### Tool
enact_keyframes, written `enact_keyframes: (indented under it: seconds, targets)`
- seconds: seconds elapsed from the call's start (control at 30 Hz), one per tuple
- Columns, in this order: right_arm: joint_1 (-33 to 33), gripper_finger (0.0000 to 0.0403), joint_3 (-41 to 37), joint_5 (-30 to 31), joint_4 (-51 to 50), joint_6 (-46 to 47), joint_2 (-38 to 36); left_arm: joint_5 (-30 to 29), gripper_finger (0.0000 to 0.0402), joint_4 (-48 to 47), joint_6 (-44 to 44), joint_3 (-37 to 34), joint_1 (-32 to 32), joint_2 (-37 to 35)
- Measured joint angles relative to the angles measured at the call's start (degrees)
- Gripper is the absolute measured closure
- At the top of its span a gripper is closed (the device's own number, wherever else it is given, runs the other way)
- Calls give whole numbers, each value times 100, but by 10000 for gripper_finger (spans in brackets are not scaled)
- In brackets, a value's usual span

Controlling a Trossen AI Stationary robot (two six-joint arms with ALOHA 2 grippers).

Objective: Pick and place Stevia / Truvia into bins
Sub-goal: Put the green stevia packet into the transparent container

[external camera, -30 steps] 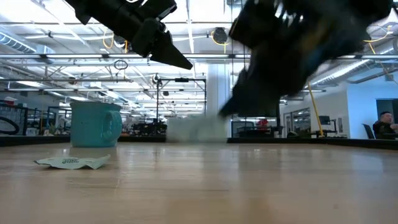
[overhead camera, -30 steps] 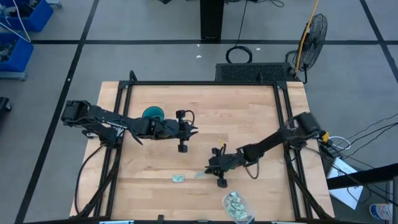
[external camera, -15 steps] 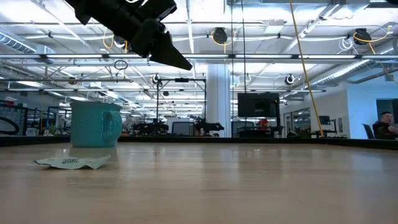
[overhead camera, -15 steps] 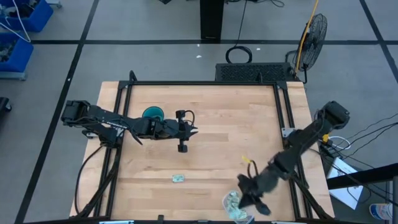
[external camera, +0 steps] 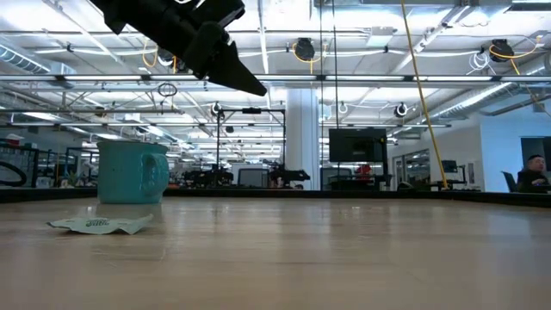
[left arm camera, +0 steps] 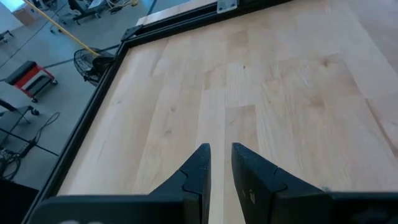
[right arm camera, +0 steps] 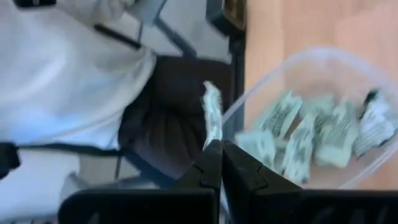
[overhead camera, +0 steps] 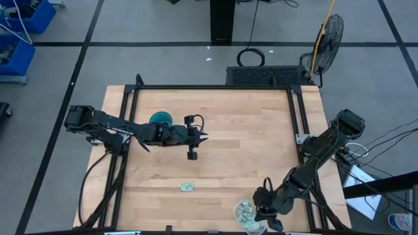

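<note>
My right gripper (overhead camera: 260, 210) hangs over the clear round tub (overhead camera: 247, 217) at the table's near edge, shut on one pale green and white sachet (right arm camera: 212, 115). The tub (right arm camera: 323, 68) holds several more sachets (right arm camera: 305, 140). One sachet (overhead camera: 188, 187) lies flat on the wood left of the tub and also shows in the low view (external camera: 99, 225). The teal mug (overhead camera: 160, 118) stands upright near the far left (external camera: 132, 171). My left gripper (overhead camera: 202, 136) waits above the table's middle, right of the mug, fingers slightly open (left arm camera: 219, 152). My right gripper pinches the sachet by its lower end (right arm camera: 214, 138) between the two fingertips. The sachet is lifted clear and stands edge-on out of the fingertips, beside the tub's rim. One sachet only shows in the hold.
The table's black frame rail (overhead camera: 307, 183) runs along the right side, close to the right arm. The tub sits almost at the near edge. Bare wood (overhead camera: 248, 143) lies between the two arms. A person (external camera: 534, 172) sits far off in the room.
My right gripper has swung from the table's middle toward the near edge and right, carrying a sachet lifted off the wood, and now holds it over the clear tub. The right arm has left the low view. The left arm has kept still.
</note>
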Motion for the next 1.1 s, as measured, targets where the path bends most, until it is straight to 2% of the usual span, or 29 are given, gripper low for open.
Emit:
enact_keyframes:
  seconds: [0.07, 0.27, 0.5, 0.67, 0.8, 1.0, 1.1]
  targets:
    - [-1, 402, 4, -248, -186, 5, -2, 0, 330, -10, 1, 0, 0, 0]
    - [-47, 398, -219, -254, -423, 75, -2, 0, 330, -83, -39, 0, 0, 0]
    - [-179, 370, -697, -248, -409, 1634, -2, 0, 330, -140, -161, 0, 0, 0]
    - [-206, 343, -855, -247, -414, 1776, -2, 1, 330, -144, -163, 0, 0, 0]
    - [-208, 328, -857, -247, -330, 1434, -42, 0, 330, -147, -148, 0, 0, 0]
    - [-384, 329, -855, -218, -113, 93, -168, 0, 330, -323, -148, 2, 0, 0]
    - [-580, 333, -855, 175, -184, -821, -261, 102, 330, -748, -333, 2, -17, 0]
